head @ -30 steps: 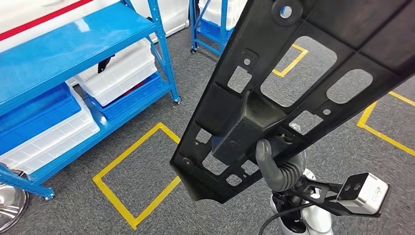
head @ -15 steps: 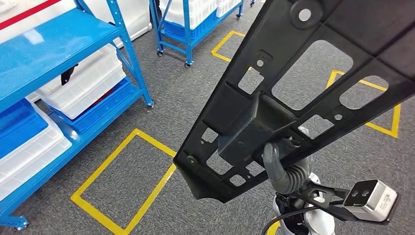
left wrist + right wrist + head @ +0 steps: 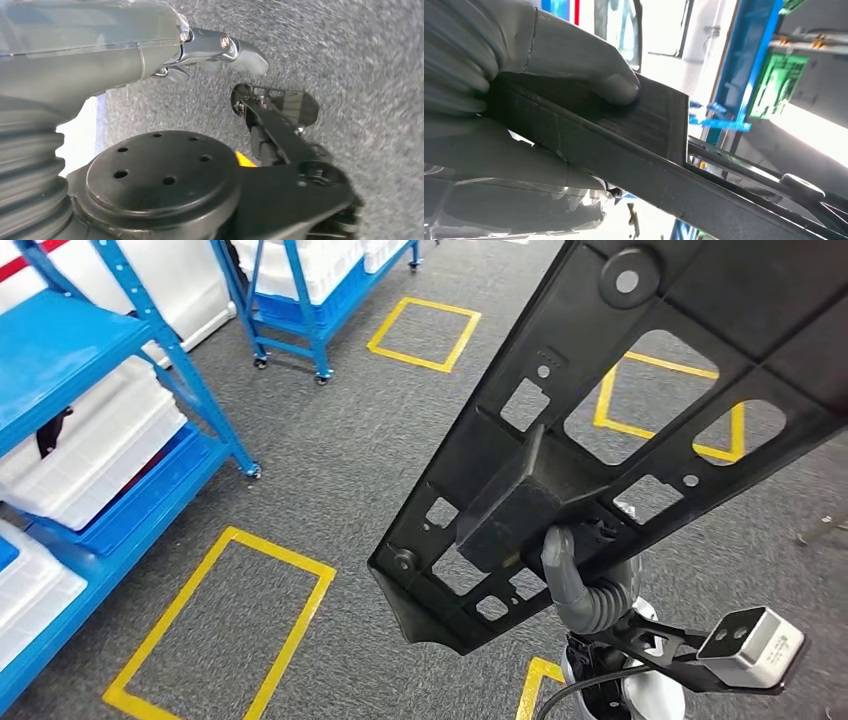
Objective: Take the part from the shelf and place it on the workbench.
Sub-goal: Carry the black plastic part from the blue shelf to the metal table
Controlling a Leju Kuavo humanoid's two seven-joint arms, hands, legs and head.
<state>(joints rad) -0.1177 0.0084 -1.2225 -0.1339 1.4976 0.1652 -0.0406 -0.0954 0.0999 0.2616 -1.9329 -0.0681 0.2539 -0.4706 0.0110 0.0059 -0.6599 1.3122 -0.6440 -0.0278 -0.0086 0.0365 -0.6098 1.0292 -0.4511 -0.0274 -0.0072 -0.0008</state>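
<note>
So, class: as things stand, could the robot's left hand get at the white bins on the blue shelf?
Probably not. The left hand hangs low over the carpet, holding nothing, while the white bins sit on the blue shelf well off to the side. The right hand grips the black part.

Right hand (image 3: 578, 580) raised, thumb (image 3: 589, 70) clamped on the black part (image 3: 640, 430), left hand (image 3: 220, 50) hanging toward the floor, fingers loose
</note>
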